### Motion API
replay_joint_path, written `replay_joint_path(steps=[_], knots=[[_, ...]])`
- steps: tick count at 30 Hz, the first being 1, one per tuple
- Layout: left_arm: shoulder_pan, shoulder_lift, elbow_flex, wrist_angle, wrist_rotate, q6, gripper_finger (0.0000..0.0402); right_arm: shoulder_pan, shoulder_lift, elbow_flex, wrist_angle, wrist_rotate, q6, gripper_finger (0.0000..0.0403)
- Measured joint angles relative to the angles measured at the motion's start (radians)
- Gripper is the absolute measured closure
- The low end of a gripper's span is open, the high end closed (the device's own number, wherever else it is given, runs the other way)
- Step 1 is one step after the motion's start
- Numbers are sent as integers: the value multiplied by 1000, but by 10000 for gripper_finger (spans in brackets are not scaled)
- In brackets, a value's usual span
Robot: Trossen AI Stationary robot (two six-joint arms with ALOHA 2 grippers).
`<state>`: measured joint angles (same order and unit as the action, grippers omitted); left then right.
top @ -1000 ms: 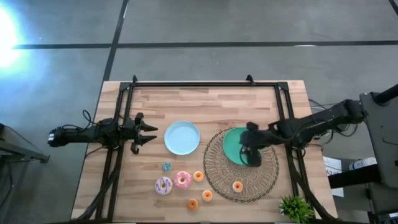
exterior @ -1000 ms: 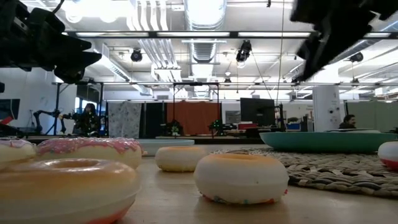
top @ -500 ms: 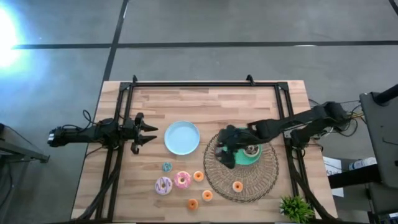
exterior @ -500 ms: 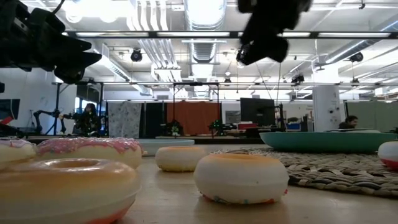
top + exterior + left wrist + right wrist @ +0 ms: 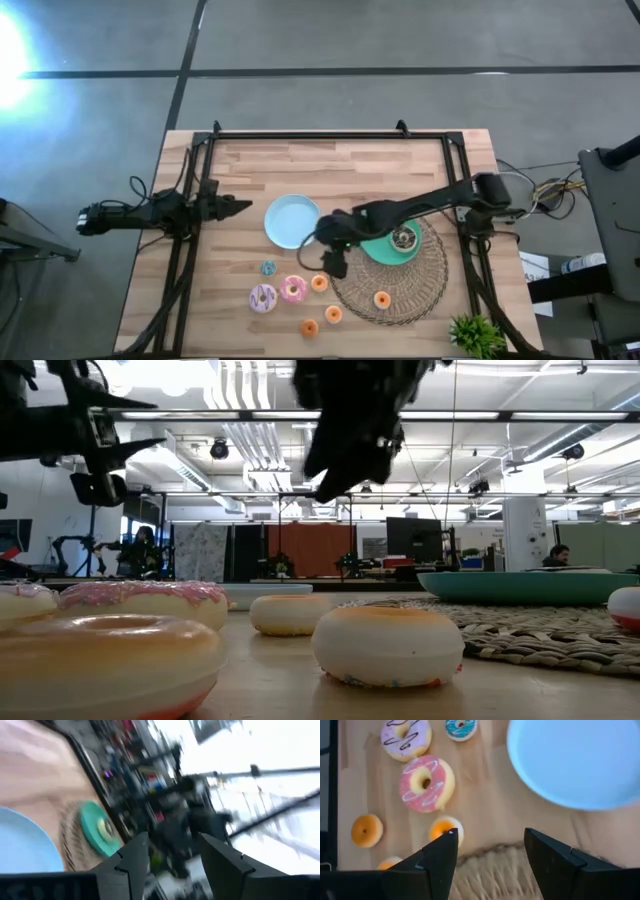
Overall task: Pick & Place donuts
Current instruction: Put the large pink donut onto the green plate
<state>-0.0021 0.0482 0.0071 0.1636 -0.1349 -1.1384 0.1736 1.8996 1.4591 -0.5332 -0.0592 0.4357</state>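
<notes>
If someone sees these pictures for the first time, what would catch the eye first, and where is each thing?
The right hand stands out first: its arm stretches across the green plate and wicker mat, fingers open above the table beside an orange mini donut. Next come the pink donut and lilac donut near the front edge, below the empty light-blue plate. The left hand waits at the table's left side.

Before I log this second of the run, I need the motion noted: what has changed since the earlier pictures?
The right gripper swept leftward off the green plate, across the wicker mat, and now hangs open above an orange mini donut near the pink donut. It leaves a donut on the green plate. The left gripper has rotated in place. The blue plate and other donuts stayed put.
</notes>
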Motion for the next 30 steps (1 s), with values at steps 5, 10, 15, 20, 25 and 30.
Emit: replay_joint_path(steps=[5, 10, 15, 20, 25, 30], knots=[[0, 4, 0, -10, -76, -24, 250, -1, 166, 131, 29, -56, -77, 184], [0, 7, 0, -68, -75, 0, 250, -2, 263, 263, 31, -71, -69, 184], [0, 7, 0, -131, 6, 15, 250, 14, 343, 351, 36, -64, -89, 183], [0, 16, 1, -146, 186, 167, 250, 67, 422, 445, 39, 47, -105, 183], [-1, 16, 1, -139, 268, 231, 250, 90, 507, 562, -96, 106, -119, 183], [-1, 18, 1, -138, 271, 231, 250, 101, 553, 641, -196, 149, -93, 183]])
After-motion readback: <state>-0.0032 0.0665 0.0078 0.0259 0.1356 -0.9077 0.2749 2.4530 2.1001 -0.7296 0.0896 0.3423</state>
